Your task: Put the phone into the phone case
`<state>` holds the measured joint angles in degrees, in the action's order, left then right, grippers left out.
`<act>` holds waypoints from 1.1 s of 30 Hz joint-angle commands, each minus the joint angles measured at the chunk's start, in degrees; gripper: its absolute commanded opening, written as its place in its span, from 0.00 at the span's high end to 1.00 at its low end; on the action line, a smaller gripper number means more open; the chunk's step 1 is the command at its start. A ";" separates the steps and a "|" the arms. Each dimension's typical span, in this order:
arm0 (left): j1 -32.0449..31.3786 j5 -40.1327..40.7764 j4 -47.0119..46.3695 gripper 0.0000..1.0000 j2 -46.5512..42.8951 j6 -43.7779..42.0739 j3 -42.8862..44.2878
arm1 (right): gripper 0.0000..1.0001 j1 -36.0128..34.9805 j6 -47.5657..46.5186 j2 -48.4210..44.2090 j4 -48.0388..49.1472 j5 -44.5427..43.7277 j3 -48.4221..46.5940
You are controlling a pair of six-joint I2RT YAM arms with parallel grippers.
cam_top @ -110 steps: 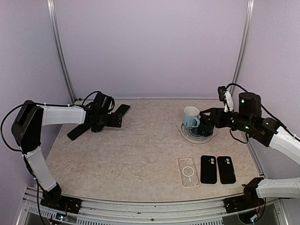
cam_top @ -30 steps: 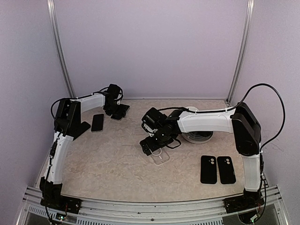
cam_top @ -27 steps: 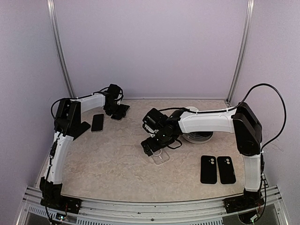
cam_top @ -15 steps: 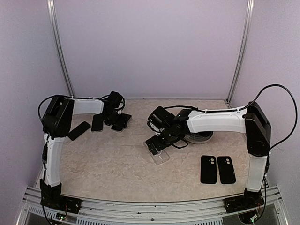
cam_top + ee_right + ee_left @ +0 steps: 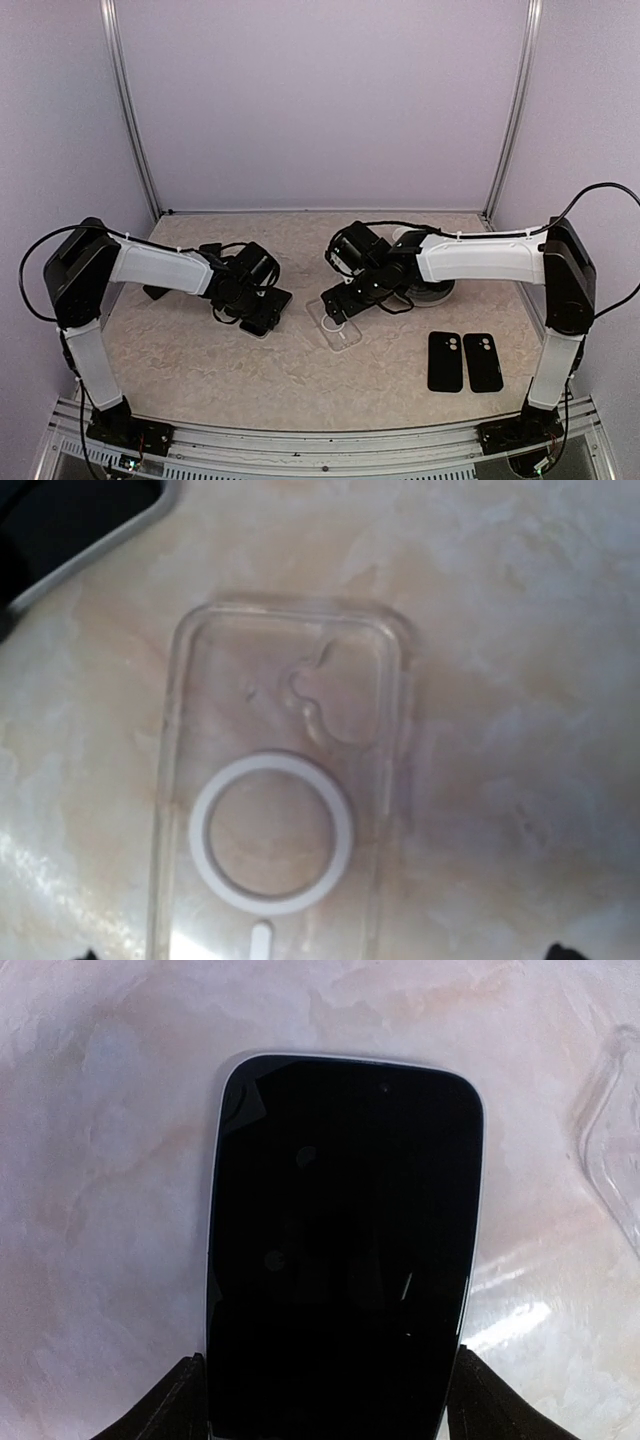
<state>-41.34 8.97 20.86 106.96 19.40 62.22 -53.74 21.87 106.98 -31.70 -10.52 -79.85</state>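
- Delivery step: left jaws clamp the phone (image 5: 340,1250), clear case (image 5: 280,780) just to their right.
- Right jaws gape astride it; next I must square the phone above.

2 black phone-shaped slabs (image 5: 445,361) lie side by side on the marbled table (image 5: 300,385).

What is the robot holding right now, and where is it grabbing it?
The left gripper holds the phone, its jaws pinching the two long edges near one end. The right gripper, open, holds nothing.
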 commanded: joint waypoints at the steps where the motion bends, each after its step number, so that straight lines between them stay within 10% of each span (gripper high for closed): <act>1: -4.13 -2.14 8.33 0.32 -1.05 6.51 -6.13 | 0.10 2.24 0.28 -0.20 1.14 1.29 1.41; 10: -10.41 -1.96 5.45 0.14 -12.14 6.91 -12.56 | 0.67 3.47 2.10 3.33 1.91 5.03 5.98; 18: -10.14 -2.00 4.95 0.10 -23.06 5.00 -13.20 | 0.69 1.49 6.00 4.11 3.45 7.78 9.10; 33: 0.14 5.28 11.36 0.55 -15.14 2.69 -11.07 | 0.60 -2.16 10.33 -4.50 0.40 3.17 9.85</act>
<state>-41.60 12.69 30.33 90.74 22.63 50.43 -55.86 31.46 106.91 -30.04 -4.51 -69.14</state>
